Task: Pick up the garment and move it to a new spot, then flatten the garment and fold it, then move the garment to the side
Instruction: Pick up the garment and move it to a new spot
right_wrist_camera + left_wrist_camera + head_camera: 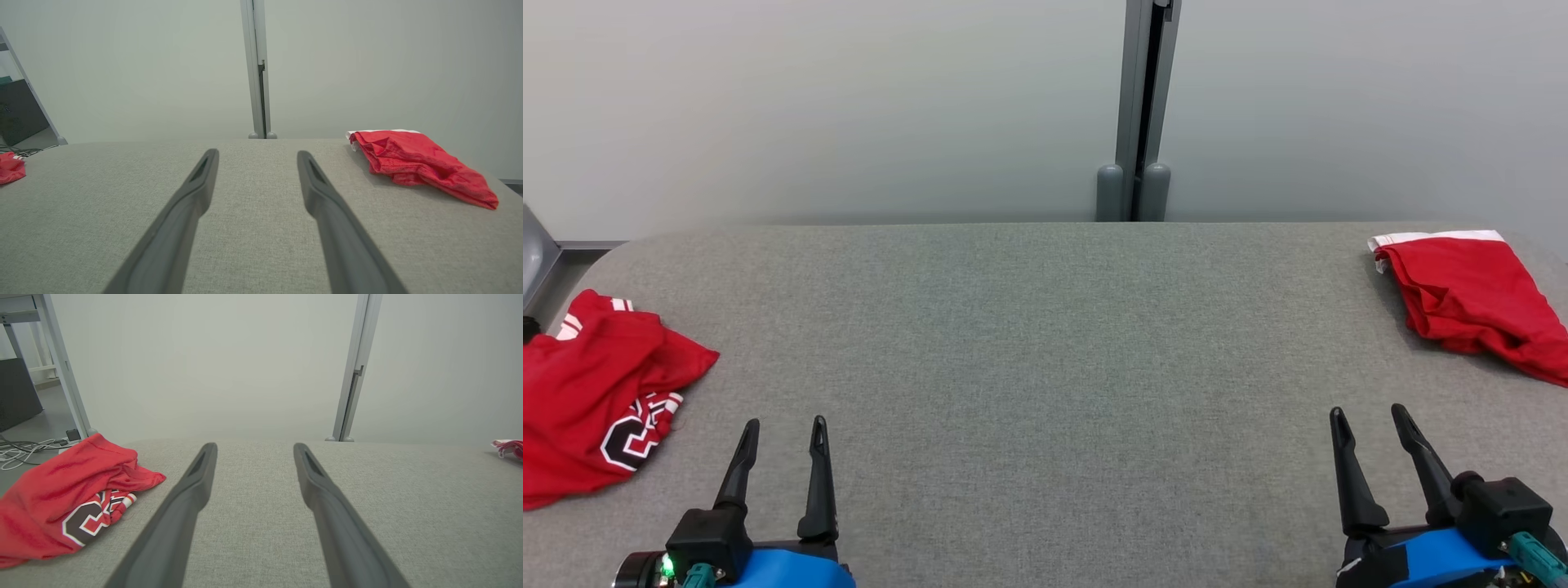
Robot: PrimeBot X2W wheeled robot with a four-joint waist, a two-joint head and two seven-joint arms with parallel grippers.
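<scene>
Facing open desk with red cloth at both ends

Both arms sit low at the near edge of the grey, fabric-covered desk [1045, 343]. The left claw [785, 421] is spread wide with nothing between its fingers, and the right claw [1367, 409] is spread and empty too.

A crumpled red jersey [588, 392] lies at the desk's left end, just to the left of the left claw and a little ahead of it, near but not touching. Its heap runs roughly along the left edge of the desk, with dark-and-white lettering on the side toward the claw.

A second red garment [1470, 294], with a white band, lies at the far right corner, ahead and to the right of the right claw and well apart from it. It looks loosely folded already, so the jersey is probably the piece to pick up. The left arm is clearly nearer. The reach would go leftward, then carry back toward the bare middle.
</scene>
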